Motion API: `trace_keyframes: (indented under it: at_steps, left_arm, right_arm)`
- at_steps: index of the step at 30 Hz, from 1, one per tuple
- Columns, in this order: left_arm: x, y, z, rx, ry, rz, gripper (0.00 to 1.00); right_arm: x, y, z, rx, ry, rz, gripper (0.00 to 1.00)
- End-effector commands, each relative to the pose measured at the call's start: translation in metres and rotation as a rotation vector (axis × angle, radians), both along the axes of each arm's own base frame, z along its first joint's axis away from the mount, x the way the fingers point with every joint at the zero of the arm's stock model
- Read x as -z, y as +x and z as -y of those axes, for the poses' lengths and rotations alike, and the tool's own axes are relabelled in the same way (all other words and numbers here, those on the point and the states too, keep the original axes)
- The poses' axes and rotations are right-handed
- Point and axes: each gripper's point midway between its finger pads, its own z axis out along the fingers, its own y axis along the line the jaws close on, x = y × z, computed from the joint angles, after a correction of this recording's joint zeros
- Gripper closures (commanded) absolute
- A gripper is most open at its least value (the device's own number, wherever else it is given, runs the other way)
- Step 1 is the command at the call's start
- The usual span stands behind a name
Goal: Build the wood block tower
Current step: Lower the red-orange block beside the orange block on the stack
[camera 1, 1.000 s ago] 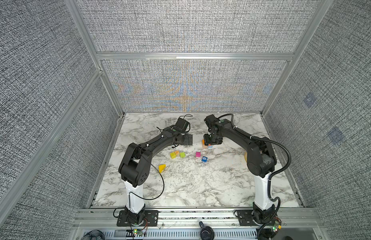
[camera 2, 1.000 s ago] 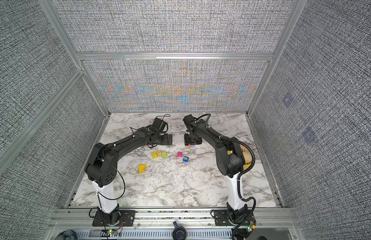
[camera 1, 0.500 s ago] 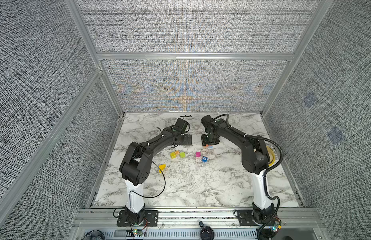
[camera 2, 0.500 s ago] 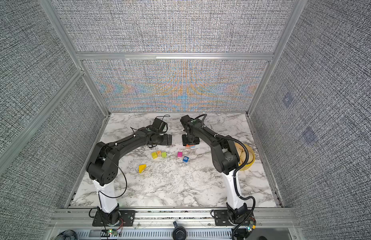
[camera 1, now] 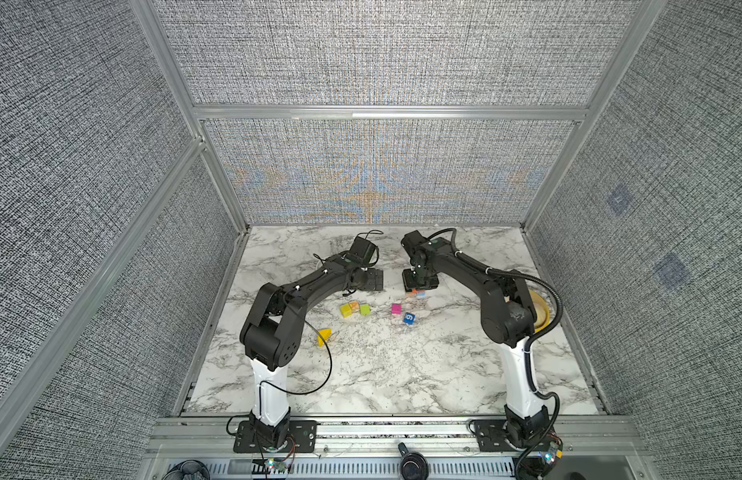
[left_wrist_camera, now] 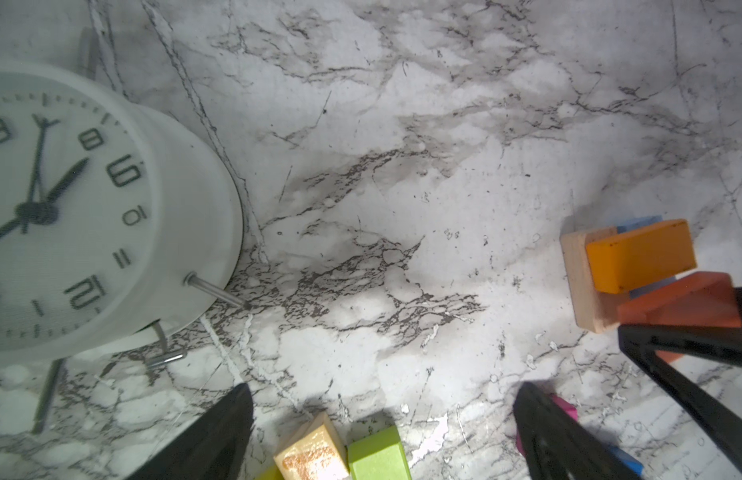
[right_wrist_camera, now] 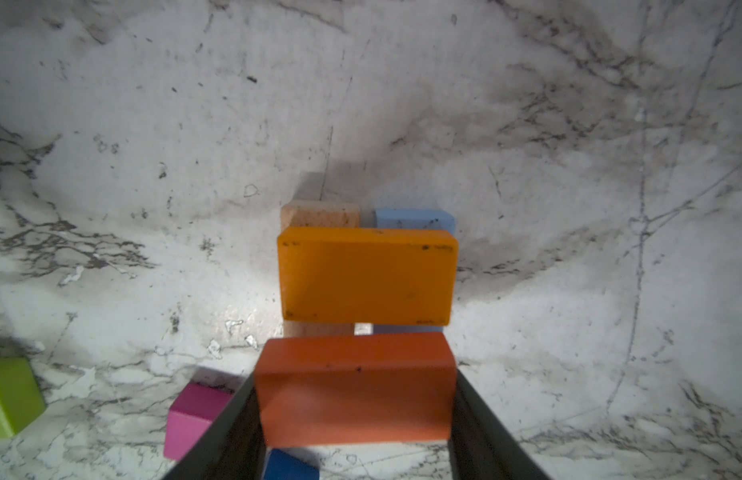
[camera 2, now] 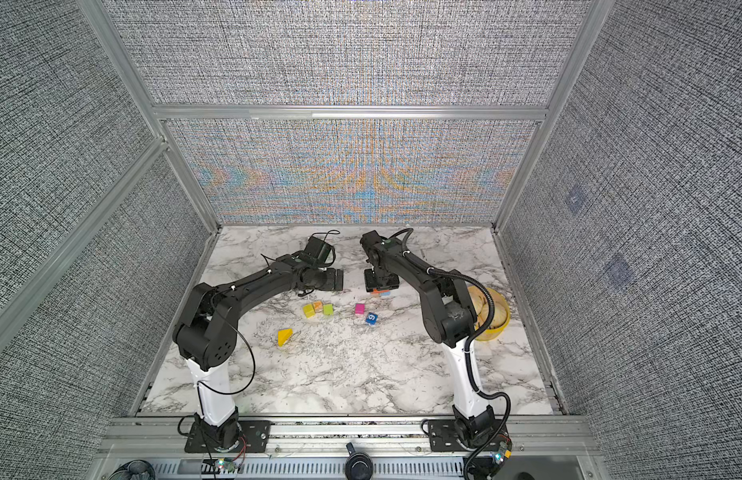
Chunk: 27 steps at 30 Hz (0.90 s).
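My right pincer (right_wrist_camera: 356,374), pinching a red-orange slab (right_wrist_camera: 352,390), has shifted left over the tower (right_wrist_camera: 367,276) at the far middle of the tabletop (camera 1: 382,374), so release beside its orange slab should be next; my left pincer (left_wrist_camera: 386,390) stays spread.

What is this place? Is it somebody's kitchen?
Most likely a robot practice booth, not a kitchen. A left arm and a right arm are bolted to a metal rail, grey woven walls in a metal frame box in the marble-look table, and small wood blocks lie there.
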Motion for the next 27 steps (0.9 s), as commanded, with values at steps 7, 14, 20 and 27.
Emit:
trace_keyframes:
  at_steps: [7, 14, 20, 27]
  left_arm:
    - [0.0021, 0.0044, -0.0013, -0.004, 0.000, 0.010, 0.01]
    - [0.0044, 0.0051, -0.0010, -0.004, -0.005, 0.005, 0.01]
    - [0.0056, 0.0051, -0.0015, -0.004, -0.003, 0.003, 0.01]
    - [0.0064, 0.0052, -0.0019, -0.005, -0.003, 0.001, 0.01]
  right_arm:
    - [0.0020, 0.0010, -0.0005, 0.005, -0.005, -0.012, 0.42]
    - [0.0032, 0.0030, -0.0008, 0.007, -0.007, -0.012, 0.42]
    - [0.0033, 0.0044, -0.0013, 0.005, -0.009, -0.012, 0.42]
    - [0.0040, 0.0044, 0.0005, 0.006, -0.020, -0.013, 0.40]
